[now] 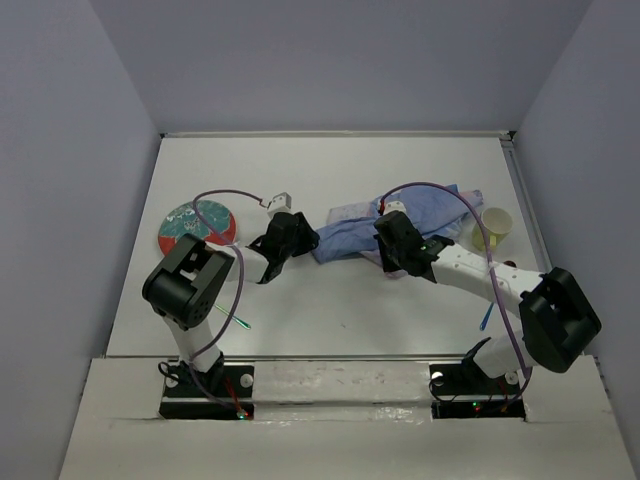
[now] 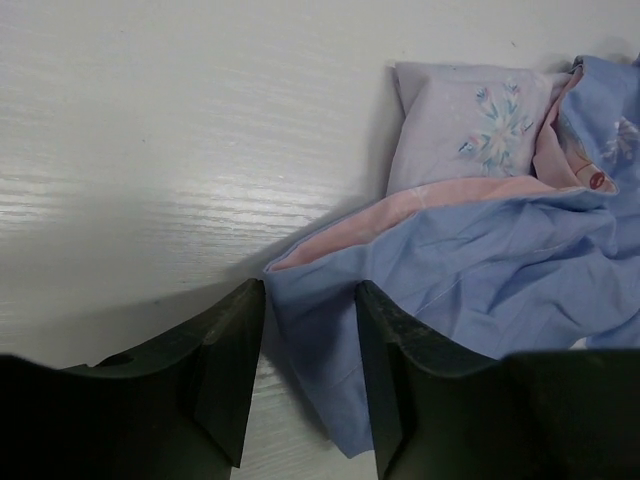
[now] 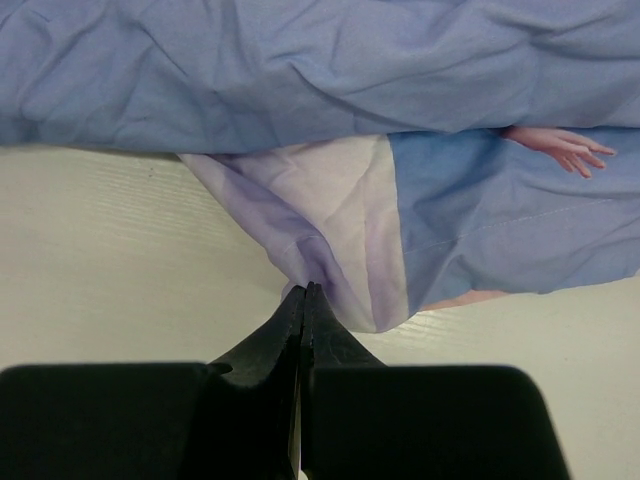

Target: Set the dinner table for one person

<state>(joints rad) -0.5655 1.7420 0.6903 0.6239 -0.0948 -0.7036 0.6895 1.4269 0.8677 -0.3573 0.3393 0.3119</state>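
Observation:
The dinner table (image 1: 330,170) is a large off-white surface. A crumpled blue cloth mat (image 1: 420,212) with a snowflake print lies at its centre right. My left gripper (image 1: 312,241) is at the mat's left end. In the left wrist view it (image 2: 310,370) is open, with a blue corner of the mat (image 2: 330,340) lying between its fingers (image 2: 235,370). My right gripper (image 1: 388,250) is at the mat's near edge. In the right wrist view it (image 3: 305,292) is shut on a lilac fold of the mat (image 3: 330,225).
A round plate (image 1: 196,226) with a red rim lies at the left. A pale yellow cup (image 1: 493,227) stands to the right of the mat. A thin green stick (image 1: 236,319) lies near the left arm and a blue one (image 1: 485,319) near the right arm.

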